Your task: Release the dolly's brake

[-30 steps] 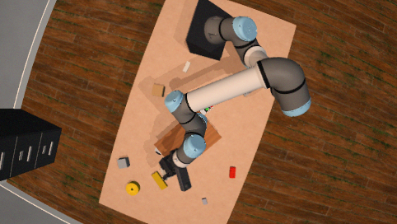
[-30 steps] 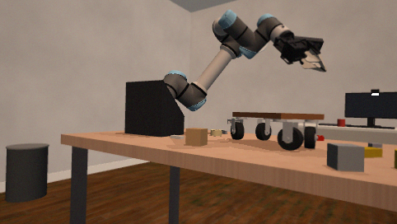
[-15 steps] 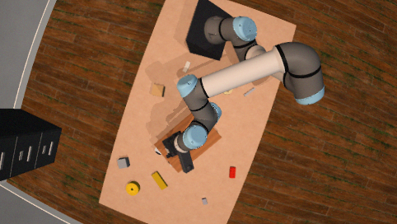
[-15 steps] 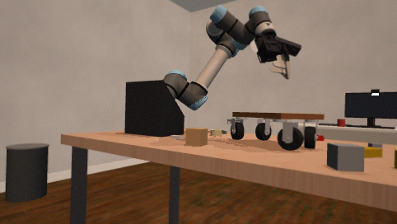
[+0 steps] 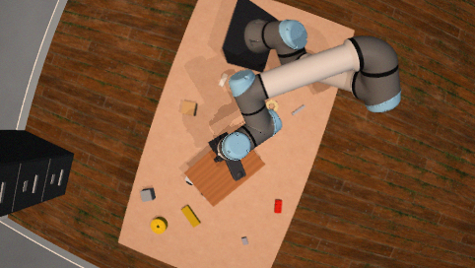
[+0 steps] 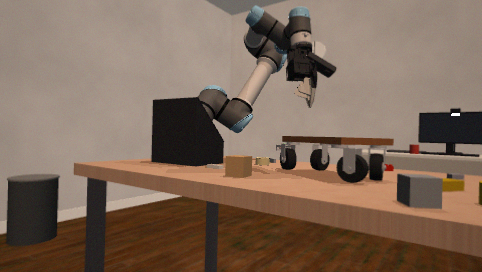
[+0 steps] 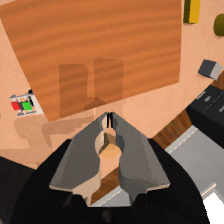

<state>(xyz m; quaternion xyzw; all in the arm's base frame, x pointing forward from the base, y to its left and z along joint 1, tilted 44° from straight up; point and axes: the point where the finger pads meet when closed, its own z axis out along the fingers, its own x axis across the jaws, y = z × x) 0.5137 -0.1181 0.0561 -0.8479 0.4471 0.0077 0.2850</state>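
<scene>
One wood-topped dolly on four black casters stands near the light wooden table's middle, long axis diagonal to the table edges. One grey two-jaw gripper hangs above the deck, jaws together, empty. One red-and-green brake pedal shows beside the deck.
</scene>
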